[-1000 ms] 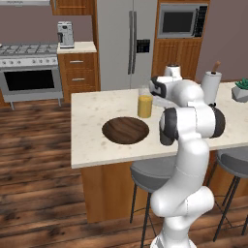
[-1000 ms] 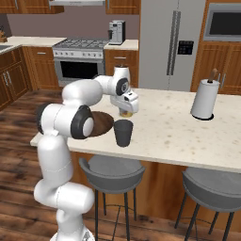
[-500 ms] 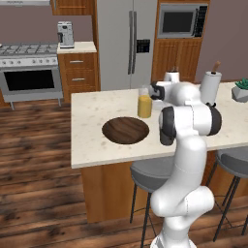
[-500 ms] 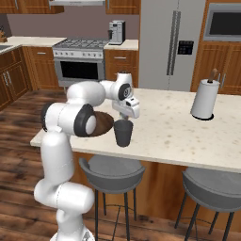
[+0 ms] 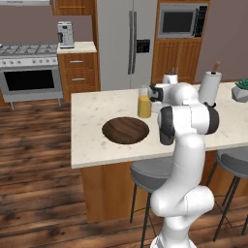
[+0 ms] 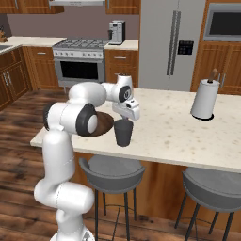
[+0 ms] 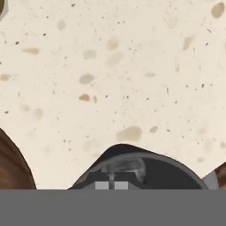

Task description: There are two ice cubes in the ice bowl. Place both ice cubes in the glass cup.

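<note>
Fingers (image 6: 126, 117) closed above round dark grey ice bowl on speckled counter (image 6: 188, 132).

Speckled stone countertop (image 6: 188, 129), grained dark wood board, dark grey ice bowl.

No lettering, brand, number or sign can be read anywhere in these pictures. The microwave (image 5: 178, 21), the refrigerator (image 6: 171, 44) with its dark dispenser panel, the oven (image 6: 79, 71) and the coffee machine (image 5: 65, 34) all have plain, blank fronts at this sharpness. The bench (image 7: 132, 66) shows only brown specks and blotches in its pale stone, and none of them forms a character.
</note>
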Controlling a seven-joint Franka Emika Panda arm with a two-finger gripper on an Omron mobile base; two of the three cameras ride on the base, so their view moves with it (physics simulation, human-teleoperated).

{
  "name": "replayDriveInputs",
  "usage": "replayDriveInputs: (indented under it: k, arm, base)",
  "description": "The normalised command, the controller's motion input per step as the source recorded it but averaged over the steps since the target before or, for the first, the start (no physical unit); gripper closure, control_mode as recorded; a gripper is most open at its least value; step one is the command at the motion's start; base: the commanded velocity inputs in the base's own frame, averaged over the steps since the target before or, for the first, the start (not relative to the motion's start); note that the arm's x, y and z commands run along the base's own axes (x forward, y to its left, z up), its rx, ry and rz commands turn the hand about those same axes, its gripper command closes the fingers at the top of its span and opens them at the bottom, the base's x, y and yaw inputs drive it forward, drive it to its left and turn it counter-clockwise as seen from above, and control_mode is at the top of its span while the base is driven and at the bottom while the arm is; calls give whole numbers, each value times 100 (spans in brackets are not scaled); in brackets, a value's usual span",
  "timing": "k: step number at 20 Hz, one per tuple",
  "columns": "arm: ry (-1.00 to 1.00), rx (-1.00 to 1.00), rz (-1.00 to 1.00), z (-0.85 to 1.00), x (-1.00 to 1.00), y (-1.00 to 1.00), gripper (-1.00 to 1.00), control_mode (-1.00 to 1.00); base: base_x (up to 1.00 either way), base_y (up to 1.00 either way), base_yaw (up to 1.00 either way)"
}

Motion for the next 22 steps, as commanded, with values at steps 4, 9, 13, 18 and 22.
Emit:
replayDriveInputs:
  k: [4,9,13,18,22]
  arm:
    - [4,0,0,-1,9,0,100,-100]
    - [-9,0,0,2,-57,0,-100,-100]
    - [-32,1,0,33,-100,0,-100,-100]
    - [-48,1,0,24,-100,0,-100,-100]
    - [-37,1,0,-9,-100,4,-100,-100]
  base:
    - [0,0,0]
    - [0,0,0]
    - [0,0,0]
    - [0,0,0]
    - [0,0,0]
